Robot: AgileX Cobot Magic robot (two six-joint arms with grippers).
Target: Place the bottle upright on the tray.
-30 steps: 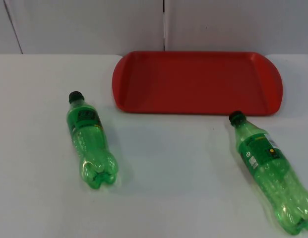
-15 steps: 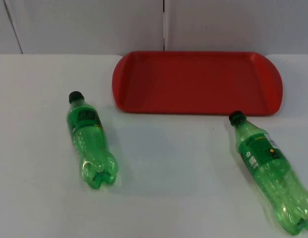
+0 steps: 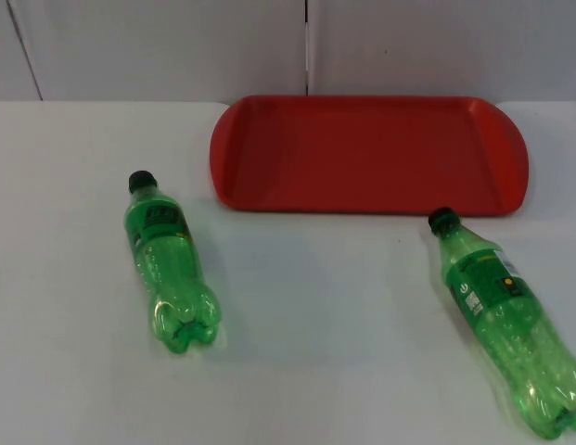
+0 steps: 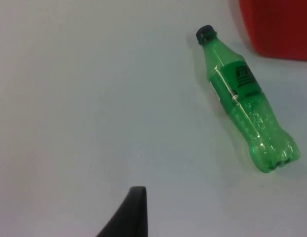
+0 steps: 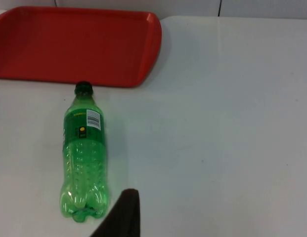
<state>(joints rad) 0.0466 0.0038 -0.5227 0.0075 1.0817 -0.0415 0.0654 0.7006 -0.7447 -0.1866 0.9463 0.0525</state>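
Two green bottles lie flat on the white desk [image 3: 297,352], the left bottle [image 3: 169,262] and right bottle [image 3: 505,320] each with its cap towards the red tray [image 3: 371,154], which carries nothing, so judging by this no bottle is set upright yet. Nothing has shifted against the earlier top views. A fingertip of the left hand [image 4: 128,215] and of the right hand [image 5: 121,215] hangs above the desk near its bottle; spread or pressed together, I cannot tell.

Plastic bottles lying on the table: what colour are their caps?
Black caps; top view.
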